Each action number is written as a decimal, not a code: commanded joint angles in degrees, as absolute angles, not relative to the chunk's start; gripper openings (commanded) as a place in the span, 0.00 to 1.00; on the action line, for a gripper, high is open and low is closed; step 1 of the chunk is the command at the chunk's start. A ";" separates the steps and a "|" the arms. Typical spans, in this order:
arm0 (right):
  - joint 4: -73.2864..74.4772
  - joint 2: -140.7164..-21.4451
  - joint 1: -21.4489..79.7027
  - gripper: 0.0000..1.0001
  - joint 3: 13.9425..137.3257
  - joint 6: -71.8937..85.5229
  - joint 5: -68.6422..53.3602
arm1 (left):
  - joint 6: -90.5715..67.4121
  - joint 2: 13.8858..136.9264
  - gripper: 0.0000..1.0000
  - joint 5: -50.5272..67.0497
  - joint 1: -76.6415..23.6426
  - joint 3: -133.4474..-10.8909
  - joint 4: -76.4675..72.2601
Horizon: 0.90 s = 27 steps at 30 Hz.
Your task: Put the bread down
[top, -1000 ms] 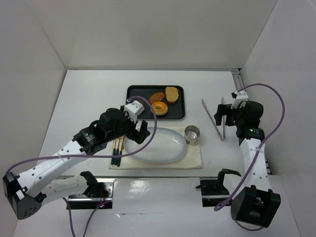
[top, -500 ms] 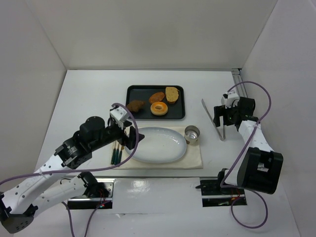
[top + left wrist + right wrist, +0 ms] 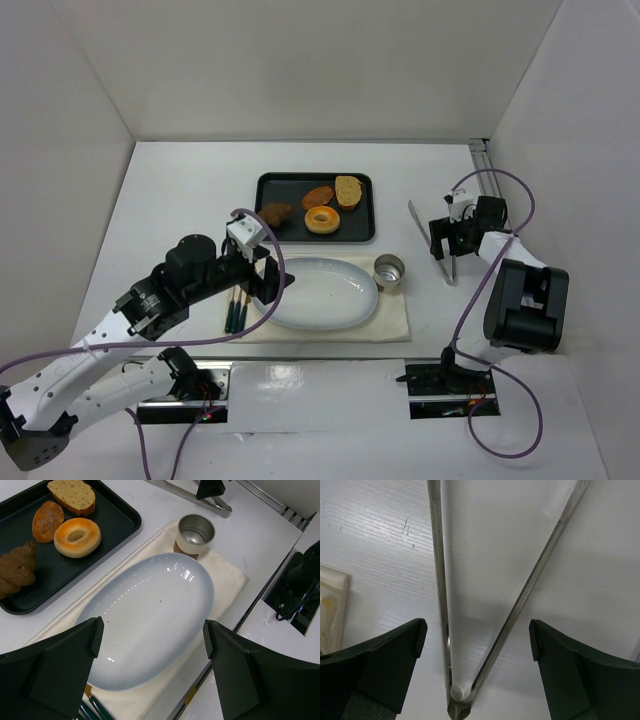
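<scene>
Start at your left: the left gripper [image 3: 152, 650] hangs over the near-left part of the white oval plate [image 3: 150, 605] with its pincer released and nothing between the fingers, so it has no bread to set down; the bread [image 3: 17, 567], dark and lumpy, lies at the left end of the black tray [image 3: 115, 527], apart from the orange-brown bun [image 3: 48, 520], the doughnut [image 3: 77, 536] and the tan slice [image 3: 71, 493] further along; the plate itself is bare and rests on the cream cloth [image 3: 227, 575] just in front of the tray, with the small metal cup [image 3: 196, 531] beside its right end; past the cup the steel tongs [image 3: 440, 580] lie flat on the table, and the right gripper [image 3: 480, 655] hovers above them, pincer released and gripping nothing, its fingers straddling both legs close to the hinge; so the step in hand looks to be taking up the tongs; come straight down with the hinge centred between your fingers, and consider shifting a little toward the tips before you close, since a grip right at the hinge will likely give poor squeeze at the far ends; close gently, because the thin legs may skate on the smooth table; lift level, keep clear of the cup, then approach the bread across its middle.
</scene>
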State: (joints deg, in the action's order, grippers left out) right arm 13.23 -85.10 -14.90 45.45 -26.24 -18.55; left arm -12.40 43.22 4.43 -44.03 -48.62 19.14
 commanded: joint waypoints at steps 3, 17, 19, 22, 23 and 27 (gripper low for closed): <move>9.67 -87.28 -14.94 0.96 49.39 -27.25 -18.72 | -13.10 43.59 1.00 5.63 -44.03 -48.60 17.23; 9.15 -93.87 -12.66 0.92 50.02 -28.30 -16.97 | -13.10 44.12 1.00 5.63 -44.03 -48.08 17.23; 9.14 -93.87 -12.66 0.91 50.01 -28.30 -15.57 | -13.10 44.12 1.00 5.63 -44.03 -48.08 17.23; 8.61 -95.18 -11.95 0.82 50.01 -28.30 -14.16 | -13.10 44.12 1.00 5.10 -44.03 -48.08 17.23; 8.61 -95.19 -11.95 0.78 50.01 -28.30 -14.15 | -13.10 44.12 1.00 5.10 -44.03 -48.08 17.23; 8.61 -95.71 -11.95 0.53 50.01 -28.30 -13.10 | -13.10 44.12 1.00 5.10 -44.03 -48.08 17.23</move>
